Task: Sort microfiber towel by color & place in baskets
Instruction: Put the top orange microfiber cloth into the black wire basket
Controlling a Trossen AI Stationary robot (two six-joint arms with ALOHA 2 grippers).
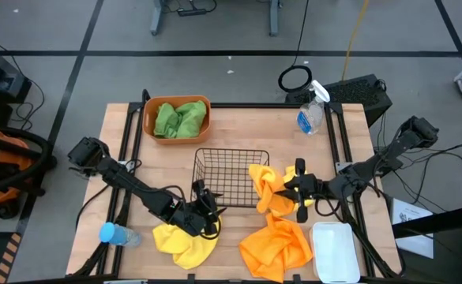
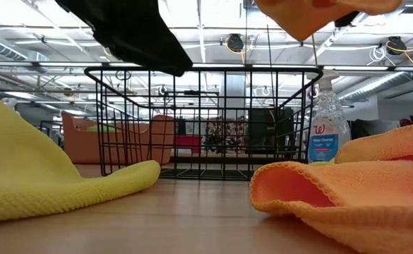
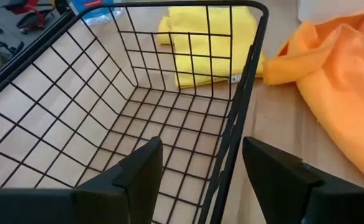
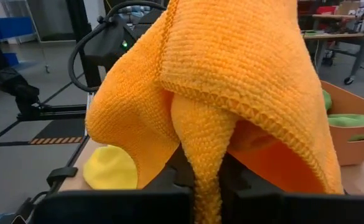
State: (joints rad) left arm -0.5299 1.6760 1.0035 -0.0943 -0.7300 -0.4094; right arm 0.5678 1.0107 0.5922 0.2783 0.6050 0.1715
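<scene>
Two green fuzzy cloths (image 1: 180, 119) already in the orange plastic tub (image 1: 148, 128). Right gripper (image 1: 292, 188) beside the black wire-mesh basket (image 1: 231, 178), jaws clamped on a lifted orange fuzzy cloth (image 1: 267, 188). Left gripper (image 1: 208, 211) at the basket's near corner, jaws partly apart and empty, yellow fuzzy cloth (image 1: 183, 241) below on the wooden tabletop (image 1: 246, 126).

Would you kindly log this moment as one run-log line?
right gripper: shut on orange towel, at wire basket | left gripper: open, by basket | green towels: in orange tub
</scene>
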